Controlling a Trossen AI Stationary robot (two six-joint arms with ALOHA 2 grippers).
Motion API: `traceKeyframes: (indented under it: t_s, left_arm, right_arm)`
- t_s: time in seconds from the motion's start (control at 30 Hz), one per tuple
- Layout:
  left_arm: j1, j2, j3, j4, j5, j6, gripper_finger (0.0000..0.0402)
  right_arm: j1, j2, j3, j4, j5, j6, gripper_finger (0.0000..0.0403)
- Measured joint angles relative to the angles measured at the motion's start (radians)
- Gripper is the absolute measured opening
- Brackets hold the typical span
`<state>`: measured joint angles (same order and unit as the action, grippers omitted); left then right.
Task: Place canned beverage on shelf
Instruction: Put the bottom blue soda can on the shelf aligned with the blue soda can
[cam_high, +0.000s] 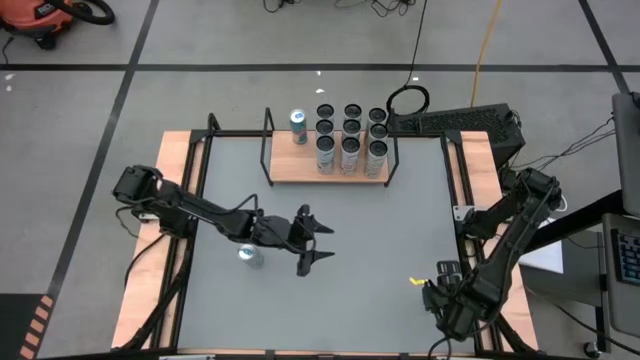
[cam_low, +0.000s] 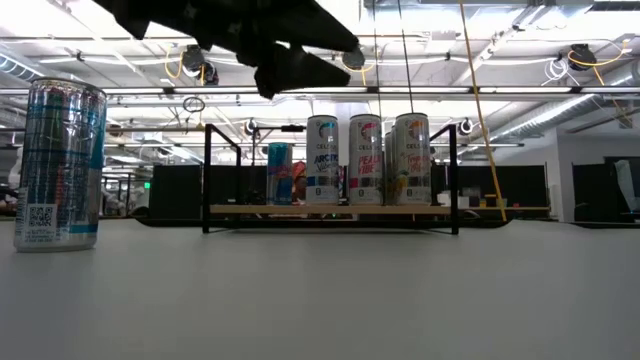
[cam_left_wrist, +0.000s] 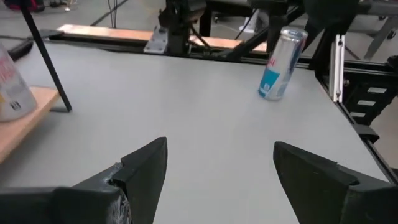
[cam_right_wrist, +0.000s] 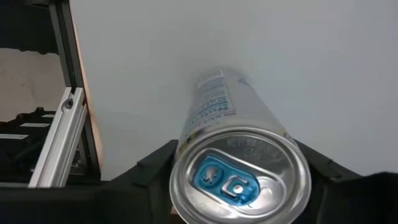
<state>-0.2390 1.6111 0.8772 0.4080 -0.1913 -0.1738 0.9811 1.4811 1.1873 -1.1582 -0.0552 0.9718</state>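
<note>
Left to right in the high view: a spare can (cam_high: 250, 255) stands on the table (cam_high: 380, 230) at centre-left, just under the left arm. The left gripper (cam_high: 332, 242) hovers at mid-frame, spread wide w/ nothing in it. The shelf (cam_high: 290, 165) sits at upper centre w/ a block of cans (cam_high: 350, 140) packed on its right part and one lone can (cam_high: 298, 125) toward its left. Bare board is left between them and along the front edge. At lower right the right gripper (cam_right_wrist: 239, 162) is set round the canned beverage (cam_right_wrist: 239, 180), which stands upright on the table near the R edge rail. Whether the can is clamped yet cannot be told. The step in hand is judged to be the grasp. The can should be kept centred in the gripper and taken at mid-body, not at the rim. The squeeze should be kept light, since thin wall is likely to dent. It is best lifted straight up before any travel. The carry should be routed clear of the left gripper and over the shelf's black end rods. The can should be set down upright on bare board, apart from the others.
</note>
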Motion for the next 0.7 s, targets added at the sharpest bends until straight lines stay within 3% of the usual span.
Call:
traceKeyframes:
  t_s: [0.2, 0.5, 0.7]
  left_arm:
    - [-0.002, 0.054, 0.001, 0.078, 0.076, 0.001, 0.0293]
    - [-0.040, 0.066, 0.001, 0.188, 0.106, 0.072, 0.0293]
    - [-0.058, 0.066, 0.001, 0.259, 0.109, 0.109, 0.0293]
  right_arm:
    - [-0.026, -0.001, 0.000, 0.006, -0.004, -0.054, 0.0180]
    - [-0.130, 0.001, 0.118, 0.003, 0.015, -0.276, 0.0193]
    - [-0.191, 0.001, 0.238, 0.009, 0.232, -0.584, 0.0186]
